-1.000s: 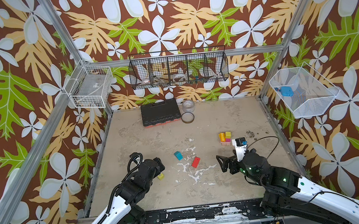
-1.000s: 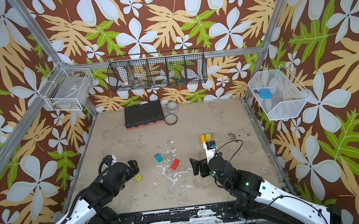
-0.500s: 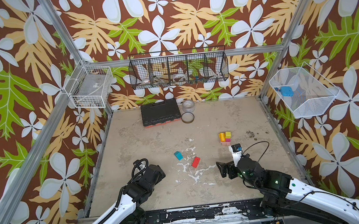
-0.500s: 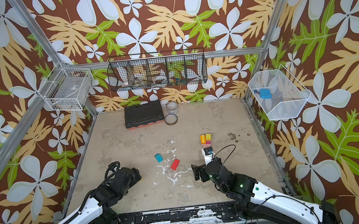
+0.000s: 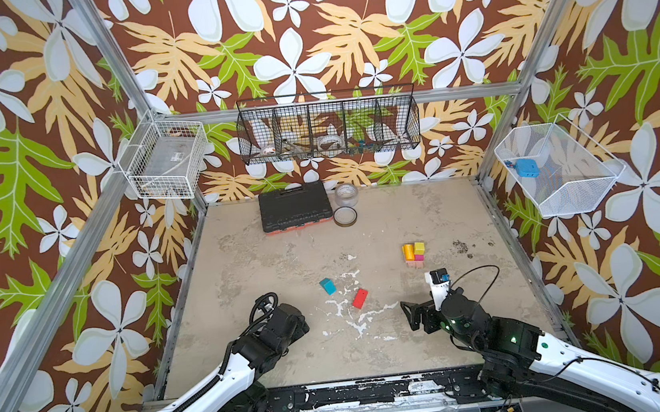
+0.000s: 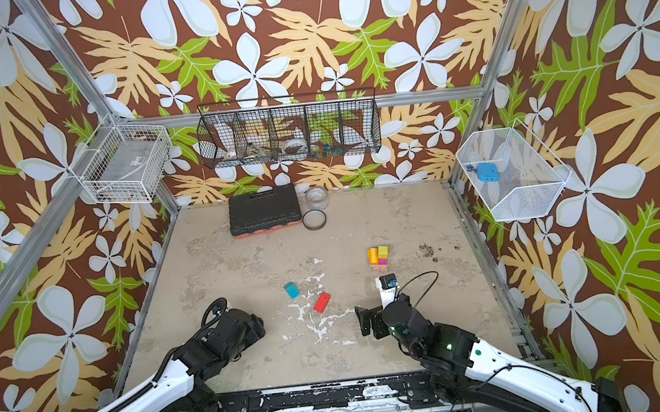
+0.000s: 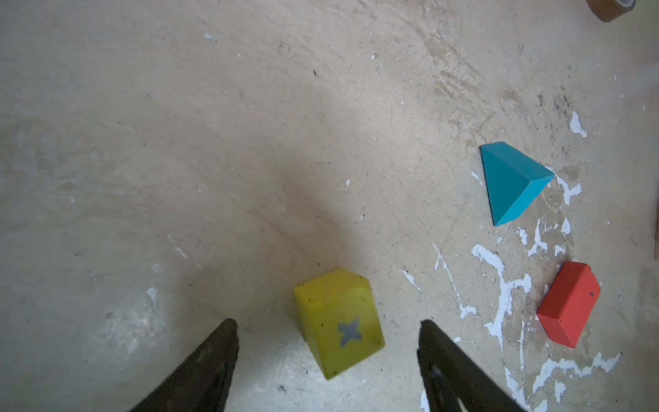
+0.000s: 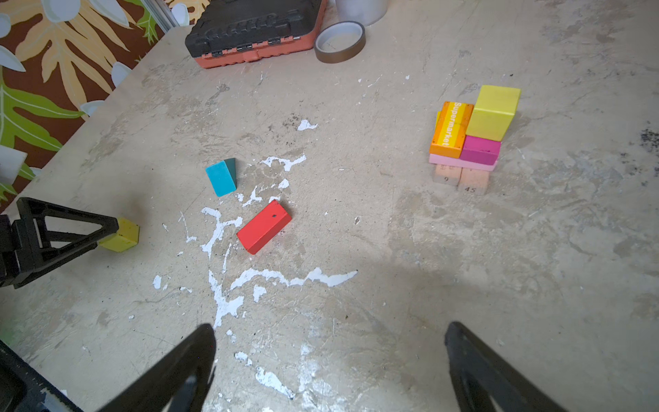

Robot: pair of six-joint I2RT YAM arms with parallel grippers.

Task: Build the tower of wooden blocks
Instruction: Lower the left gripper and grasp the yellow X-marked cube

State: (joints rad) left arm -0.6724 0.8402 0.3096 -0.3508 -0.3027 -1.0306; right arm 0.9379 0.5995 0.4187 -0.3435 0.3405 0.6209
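Note:
The wood block tower (image 5: 414, 254) (image 6: 380, 258) (image 8: 470, 139) stands right of centre: tan blocks, a pink plank, then orange, magenta and yellow blocks. A teal wedge (image 5: 328, 286) (image 7: 513, 182) and a red block (image 5: 359, 298) (image 7: 568, 308) lie loose mid-table. My left gripper (image 7: 327, 323) is open and straddles a small yellow cube (image 7: 338, 323) (image 8: 121, 235), with a gap on each side. In both top views the left arm hides that cube. My right gripper (image 8: 330, 327) (image 5: 411, 315) is open and empty over bare table, in front of the tower.
A black tool case (image 5: 293, 209), a tape roll (image 5: 345, 216) and a clear jar (image 5: 346, 194) sit at the back edge. Wire baskets hang on the left (image 5: 164, 159), back (image 5: 328, 125) and right (image 5: 554, 169) walls. White paint flakes mark the table's middle.
My left gripper has come down over the yellow cube and its jaws have narrowed. The right arm has drawn back slightly toward the front edge, its jaws still wide.

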